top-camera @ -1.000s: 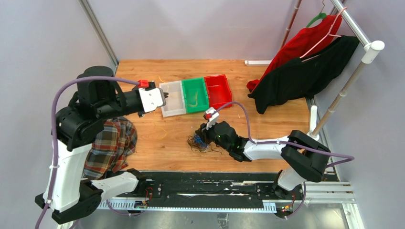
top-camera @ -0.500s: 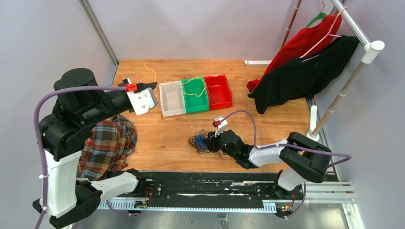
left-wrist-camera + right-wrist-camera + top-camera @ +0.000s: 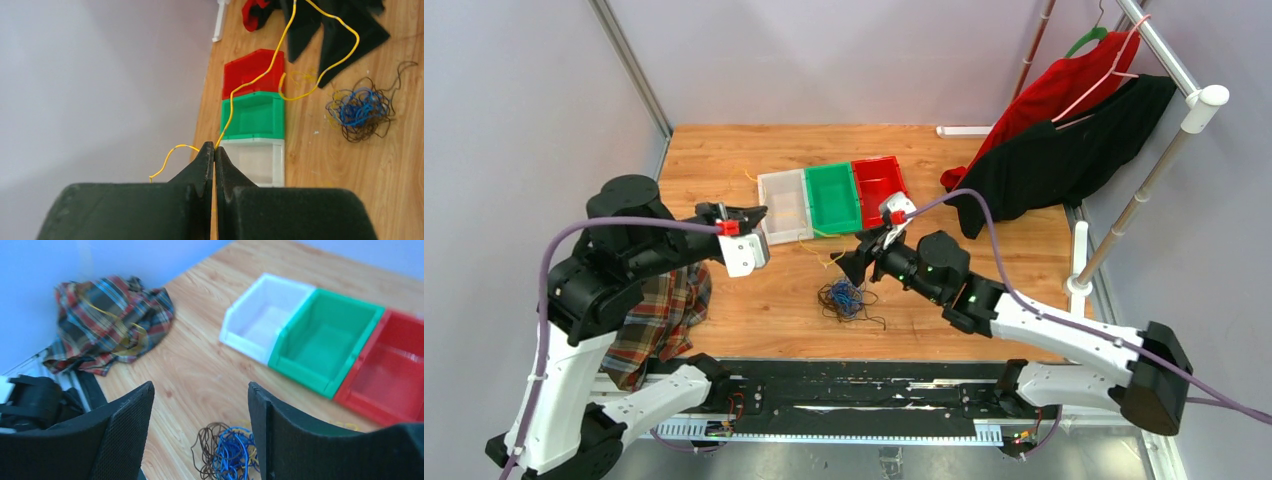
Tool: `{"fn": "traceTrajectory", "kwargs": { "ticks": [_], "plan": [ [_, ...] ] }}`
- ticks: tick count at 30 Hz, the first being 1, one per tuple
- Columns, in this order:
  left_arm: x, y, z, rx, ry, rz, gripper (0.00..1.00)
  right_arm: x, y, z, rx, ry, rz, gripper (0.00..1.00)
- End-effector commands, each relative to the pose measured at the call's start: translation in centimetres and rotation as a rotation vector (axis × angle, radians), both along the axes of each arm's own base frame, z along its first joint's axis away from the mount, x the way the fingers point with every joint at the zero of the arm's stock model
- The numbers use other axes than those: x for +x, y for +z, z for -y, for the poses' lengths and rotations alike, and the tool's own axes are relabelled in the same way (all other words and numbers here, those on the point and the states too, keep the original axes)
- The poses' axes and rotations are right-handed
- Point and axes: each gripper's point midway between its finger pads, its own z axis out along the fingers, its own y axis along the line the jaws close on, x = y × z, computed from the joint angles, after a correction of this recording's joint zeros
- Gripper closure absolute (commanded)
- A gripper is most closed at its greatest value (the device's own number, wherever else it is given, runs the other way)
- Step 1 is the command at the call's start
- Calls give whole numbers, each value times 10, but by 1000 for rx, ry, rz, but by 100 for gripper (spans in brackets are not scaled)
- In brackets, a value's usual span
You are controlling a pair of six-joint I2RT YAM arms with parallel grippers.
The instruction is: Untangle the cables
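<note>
Cables: the blue, black and tan bunch point(image 3: 844, 297) lies on the table point(image 3: 724, 150) at 6 o'clock of the green bin point(image 3: 832, 197), where it lay half a second ago.
Right gripper point(image 3: 849, 268): jaws spread wide, holding nothing. It has lifted off the bunch and hangs at its 12 o'clock.
Left gripper point(image 3: 214, 150): clamped on a yellow cable point(image 3: 250, 82) at 9 o'clock of the white bin point(image 3: 784, 205), lower and nearer than before.
Yellow cable: arcs over the bins; its far end is possibly free of the bunch.

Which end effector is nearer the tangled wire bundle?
Right. The right end effector hovers open close to the bundle; the left end effector, pinching a yellow wire, is by the clear bin.
</note>
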Motion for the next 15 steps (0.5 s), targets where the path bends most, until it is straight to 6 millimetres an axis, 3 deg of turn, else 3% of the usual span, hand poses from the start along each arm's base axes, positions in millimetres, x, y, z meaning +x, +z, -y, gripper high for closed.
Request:
{"fn": "traceTrajectory", "kwargs": {
  "ticks": [1,4,8,12,15],
  "plan": [
    [-1,-15,1,69,-54,92,100,-18,34,11,-104,127,91,31],
    [4,-44,-5,157,-47,110,100,-32,64,14,-76,195,145,30],
    [6,-80,-9,252,-68,115,100,-45,90,12,-32,264,195,28],
    [2,-95,-8,312,-123,169,100,-53,104,-4,-15,348,213,27],
    [-4,-96,-5,333,-177,227,100,-55,109,-24,29,415,204,26]
  ]
}}
